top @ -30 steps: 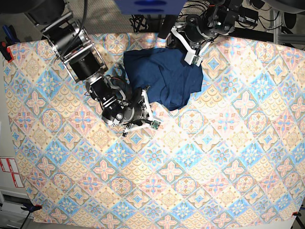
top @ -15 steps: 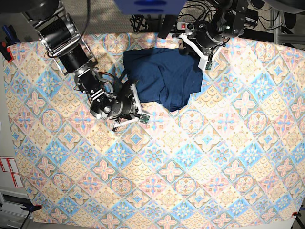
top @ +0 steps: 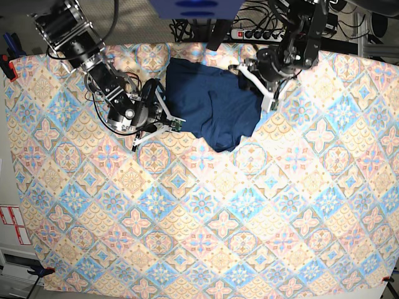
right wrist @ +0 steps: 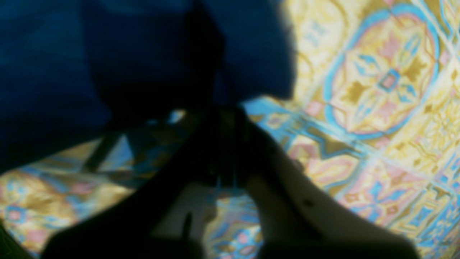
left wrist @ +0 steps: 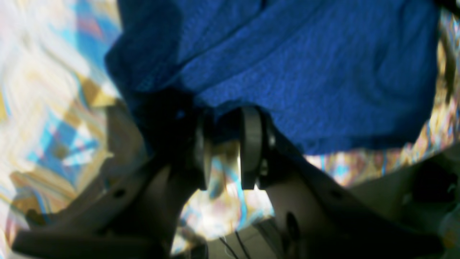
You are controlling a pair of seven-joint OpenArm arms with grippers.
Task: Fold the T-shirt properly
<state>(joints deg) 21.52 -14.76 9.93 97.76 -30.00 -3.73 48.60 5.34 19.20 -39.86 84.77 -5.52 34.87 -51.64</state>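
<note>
The dark navy T-shirt [top: 212, 99] lies bunched at the back middle of the table. My left gripper [top: 267, 99] is at its right edge. In the left wrist view the left gripper [left wrist: 224, 144] has its jaws nearly together, with the shirt's [left wrist: 305, 72] edge pinched at the fingertips. My right gripper [top: 169, 119] is at the shirt's lower left edge. The right wrist view is blurred and dark. There the right gripper [right wrist: 226, 115] looks shut, with a fold of the shirt [right wrist: 54, 72] running down to its tips.
The pastel patterned tablecloth [top: 206, 218] covers the whole table. A power strip and cables [top: 252, 34] lie behind the back edge. The arm bases stand at the back left [top: 65, 28] and back right [top: 305, 18].
My right gripper has moved up and left to the shirt's lower left edge. My left gripper has moved down along the right edge. The shirt has shifted and looks narrower.
</note>
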